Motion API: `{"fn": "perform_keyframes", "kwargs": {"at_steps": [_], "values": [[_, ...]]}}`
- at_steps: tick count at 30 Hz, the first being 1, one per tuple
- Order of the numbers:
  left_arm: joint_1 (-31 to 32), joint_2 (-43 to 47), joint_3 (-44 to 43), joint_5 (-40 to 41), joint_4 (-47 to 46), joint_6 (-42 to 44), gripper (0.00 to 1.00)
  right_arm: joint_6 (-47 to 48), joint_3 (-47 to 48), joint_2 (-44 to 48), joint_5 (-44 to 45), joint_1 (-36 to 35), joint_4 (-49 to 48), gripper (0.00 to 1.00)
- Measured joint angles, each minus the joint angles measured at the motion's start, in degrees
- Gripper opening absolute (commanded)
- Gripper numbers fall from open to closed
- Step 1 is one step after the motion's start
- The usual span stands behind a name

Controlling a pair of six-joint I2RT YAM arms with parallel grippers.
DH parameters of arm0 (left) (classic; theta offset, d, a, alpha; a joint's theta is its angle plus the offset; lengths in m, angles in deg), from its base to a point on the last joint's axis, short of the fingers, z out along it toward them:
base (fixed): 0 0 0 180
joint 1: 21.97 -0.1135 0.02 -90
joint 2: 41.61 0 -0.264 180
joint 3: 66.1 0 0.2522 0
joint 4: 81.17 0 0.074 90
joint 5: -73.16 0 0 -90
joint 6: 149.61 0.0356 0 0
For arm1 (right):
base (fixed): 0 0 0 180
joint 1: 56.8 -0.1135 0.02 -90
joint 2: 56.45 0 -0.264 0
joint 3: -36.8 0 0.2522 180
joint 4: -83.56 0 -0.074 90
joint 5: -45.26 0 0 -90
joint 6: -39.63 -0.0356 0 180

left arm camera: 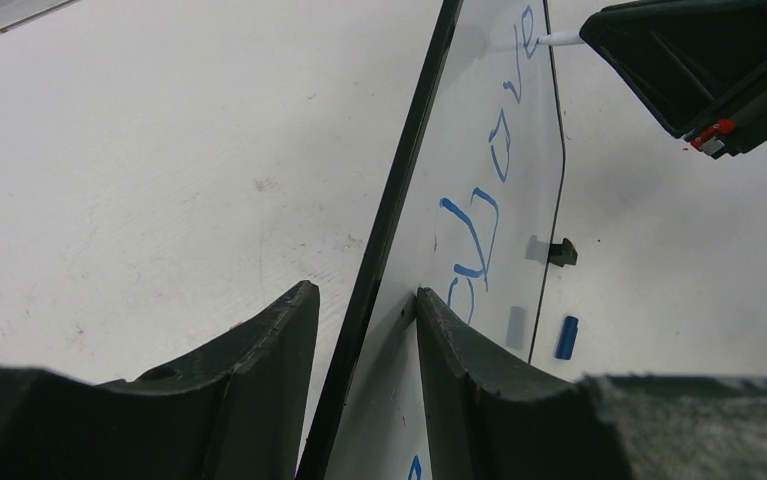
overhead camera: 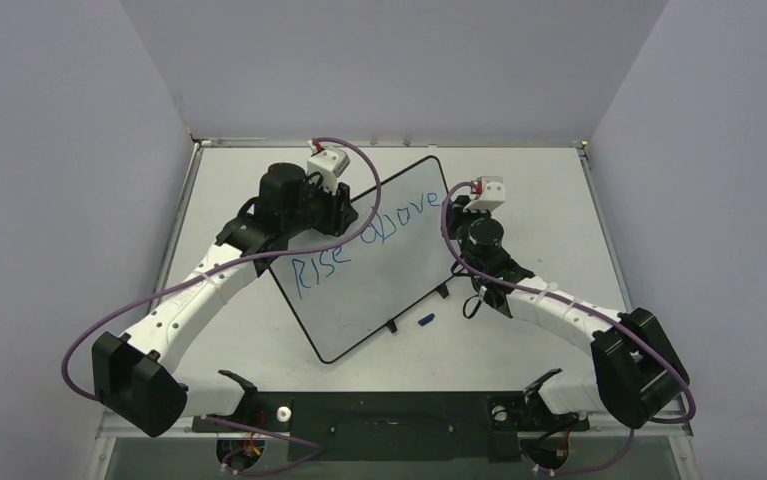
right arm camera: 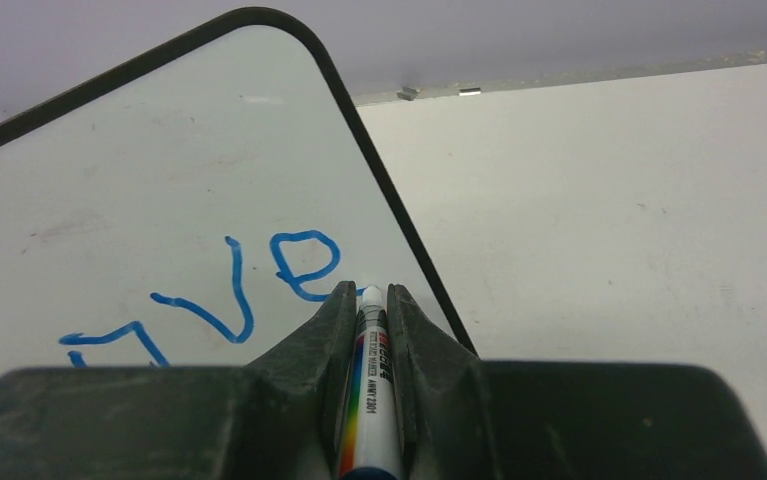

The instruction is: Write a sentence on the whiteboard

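At the whiteboard (overhead camera: 359,310), left tool (left arm camera: 364,292) grips its edge, right tool (right arm camera: 369,290) pinches a marker (right arm camera: 369,400).

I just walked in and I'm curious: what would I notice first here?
A big whiteboard in the middle of the table, with blue words "Rise above". The right fingers pinch a marker with its tip by the last "e". The left fingers sit either side of the board's edge.
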Motion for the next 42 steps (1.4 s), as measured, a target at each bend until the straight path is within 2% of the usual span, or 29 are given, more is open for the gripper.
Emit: {"fn": "perform_keyframes", "kwargs": {"at_steps": [10,20,30,42], "values": [[0.0,0.0,0.0,-0.5,0.0,0.0,0.0,2.1,0.5,0.9,1.4,1.2,3.6,0.0],[0.1,0.1,0.0,-1.2,-0.4,0.0,0.0,2.3,0.5,13.8,1.3,0.1,9.2,0.0],[0.7,1.8,0.8,-0.5,-0.9,0.0,0.0,2.0,-0.8,21.3,1.3,-3.7,13.1,0.0],[1.0,3.8,2.5,1.6,-1.3,-0.4,0.0,2.1,-5.9,26.6,-2.1,-11.8,15.2,0.0]]}}
